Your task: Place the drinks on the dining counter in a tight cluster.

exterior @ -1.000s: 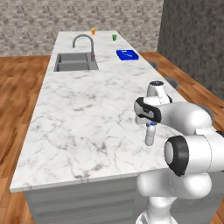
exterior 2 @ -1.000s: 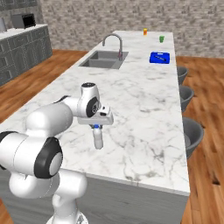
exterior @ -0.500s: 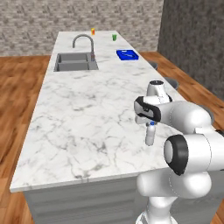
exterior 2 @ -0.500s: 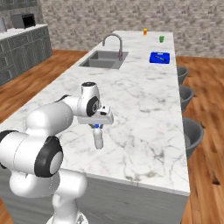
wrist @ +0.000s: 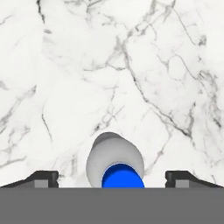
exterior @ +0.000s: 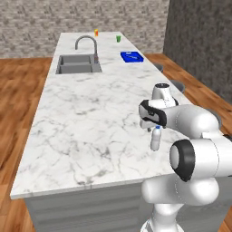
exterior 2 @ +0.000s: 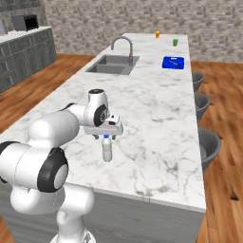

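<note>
A clear water bottle [exterior: 155, 139] with a blue cap stands upright on the dining counter [exterior: 90, 118], near the middle of its width and toward the front. My gripper [exterior: 155, 128] hangs straight above the bottle, pointing down at its cap. In the hand view the blue cap and clear shoulders of the bottle [wrist: 114, 159] sit between the two fingertips [wrist: 43, 177], which stand far apart and leave a gap on each side. The gripper [exterior 2: 107, 136] is open and holds nothing. From the right base view the bottle [exterior 2: 107, 148] rests on the marble on its own.
A built-in sink [exterior: 78, 64] with a curved faucet [exterior: 86, 43] lies at the far left of the counter. A flat blue item [exterior: 132, 56] lies far right, with tiny orange [exterior: 96, 32] and green [exterior: 118, 39] cups beyond. Grey stools [exterior 2: 209, 147] line the counter's right side.
The fingers have spread apart and let go of the water bottle, which stays upright in the same spot. The arm has not shifted.
</note>
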